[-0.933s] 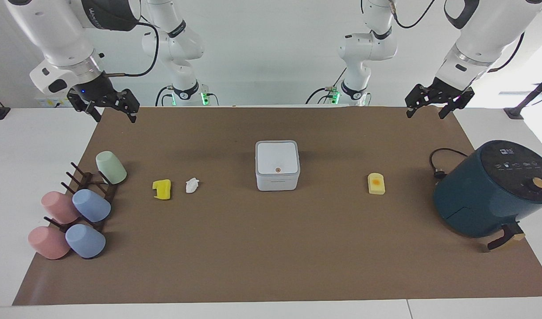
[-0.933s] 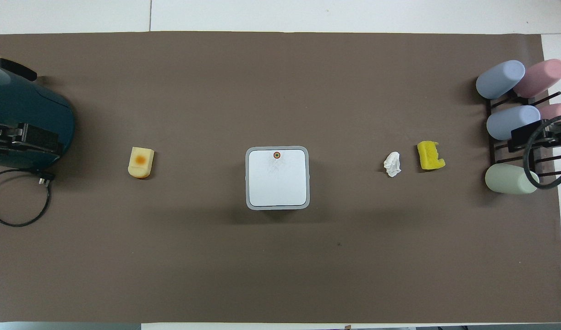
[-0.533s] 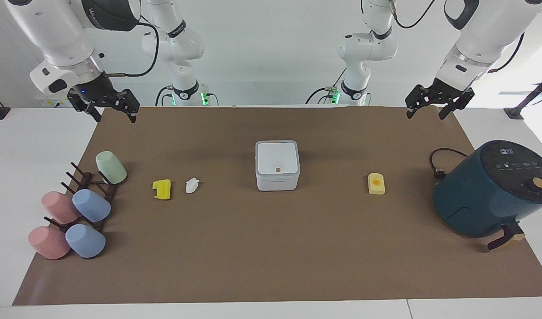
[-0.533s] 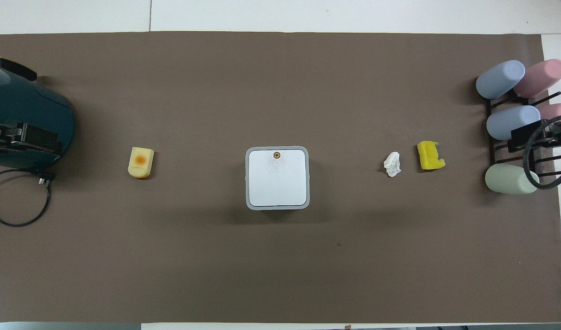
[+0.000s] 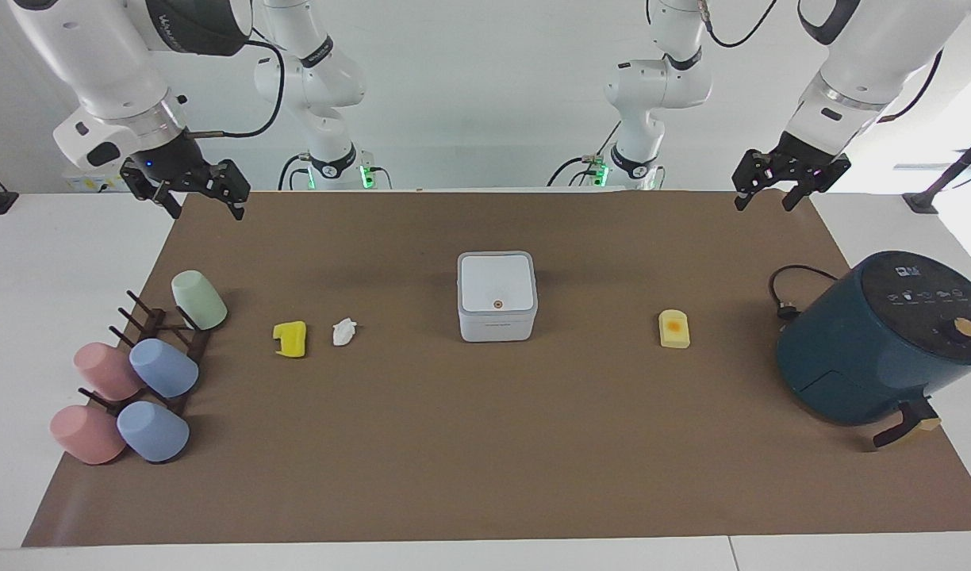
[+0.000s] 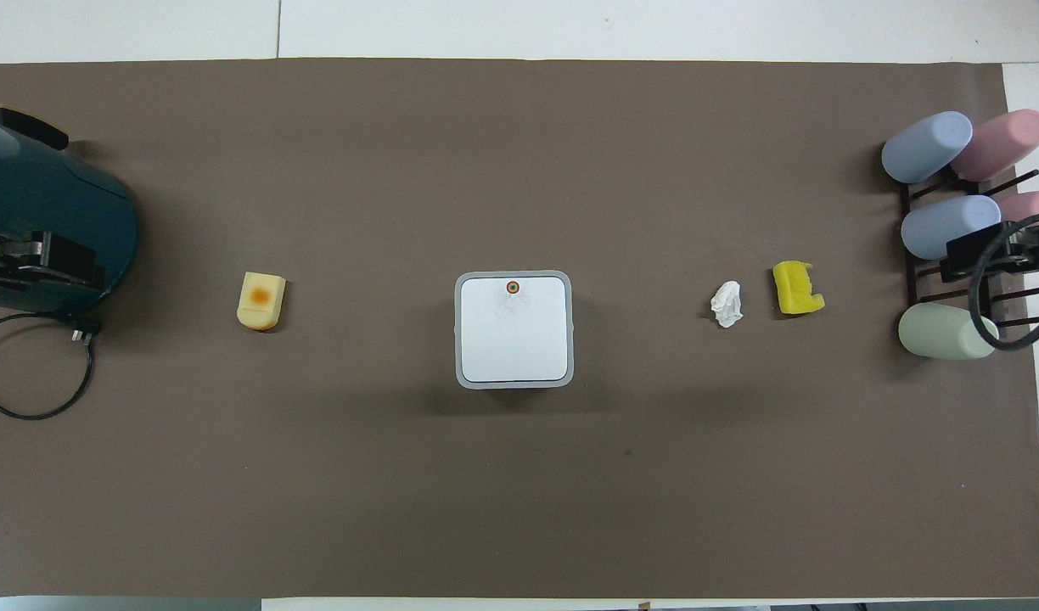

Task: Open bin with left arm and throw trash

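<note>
**Bin shut, scraps on the mat**

At the cup rack's end of the table, the right gripper (image 5: 204, 197) hangs over the mat's corner, fingers spread and empty. Beside the rack (image 5: 162, 349) of pastel cups lie the bright yellow chunk (image 5: 290, 339) and the white paper wad (image 5: 343, 331), close together. At mid-table stands the bin (image 5: 497, 296), lid closed, orange button (image 5: 497, 303) on top. Toward the air fryer (image 5: 882, 337) rests the pale yellow block (image 5: 674, 329). Above that corner the left gripper (image 5: 762, 197) hangs spread, holding nothing.
</note>
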`<state>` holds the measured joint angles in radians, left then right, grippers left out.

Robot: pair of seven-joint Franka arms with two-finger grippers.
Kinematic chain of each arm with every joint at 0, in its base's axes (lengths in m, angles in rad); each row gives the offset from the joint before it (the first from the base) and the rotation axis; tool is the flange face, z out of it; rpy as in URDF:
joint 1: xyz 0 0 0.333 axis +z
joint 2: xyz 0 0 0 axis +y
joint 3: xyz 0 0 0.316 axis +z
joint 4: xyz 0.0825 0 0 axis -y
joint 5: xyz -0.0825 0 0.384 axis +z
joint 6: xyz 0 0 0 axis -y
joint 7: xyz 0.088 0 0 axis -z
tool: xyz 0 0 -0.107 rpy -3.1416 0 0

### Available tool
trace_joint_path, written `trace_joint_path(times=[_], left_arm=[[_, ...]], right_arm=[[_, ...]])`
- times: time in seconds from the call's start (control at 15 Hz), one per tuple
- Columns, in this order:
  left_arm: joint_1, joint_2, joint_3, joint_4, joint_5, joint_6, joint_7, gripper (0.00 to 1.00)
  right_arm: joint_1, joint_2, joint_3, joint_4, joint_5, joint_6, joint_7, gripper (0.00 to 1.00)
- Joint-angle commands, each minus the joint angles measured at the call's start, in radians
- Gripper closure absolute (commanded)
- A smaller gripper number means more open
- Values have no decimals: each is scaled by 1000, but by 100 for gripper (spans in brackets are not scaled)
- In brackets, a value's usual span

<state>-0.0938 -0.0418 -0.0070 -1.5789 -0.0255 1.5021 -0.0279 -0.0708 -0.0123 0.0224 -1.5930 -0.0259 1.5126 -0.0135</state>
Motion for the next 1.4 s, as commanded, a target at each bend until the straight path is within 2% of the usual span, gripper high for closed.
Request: trace_joint_path(times=[0.0,0.2,0.47,0.67,0.87,1.07,1.33], left_arm=[[-62,-50,-5,-91,6,84,-47,100],[-184,-73,-5,-211,4,255,-61,100],[-331,-52,-7,-272,4,403,-105,100],[-441,-36,-8,-363,4,623,-110,100],[-517,54,-7,-362,2,694,-167,100],[-570,149,-7,-368,4,834,-268,100],[-600,223,-7,-369,4,963,-299,100]], right_arm=[[-1,-15,-4,-22,18,24,1,0],[0,-15,-2,-35,18,37,1,0],[12,-31,-1,-113,20,147,1,0],[26,-15,4,-166,52,250,1,0],[69,21,4,-240,60,383,3,0],[75,43,4,-349,60,545,-5,0],[78,113,5,-371,61,639,-6,0]])
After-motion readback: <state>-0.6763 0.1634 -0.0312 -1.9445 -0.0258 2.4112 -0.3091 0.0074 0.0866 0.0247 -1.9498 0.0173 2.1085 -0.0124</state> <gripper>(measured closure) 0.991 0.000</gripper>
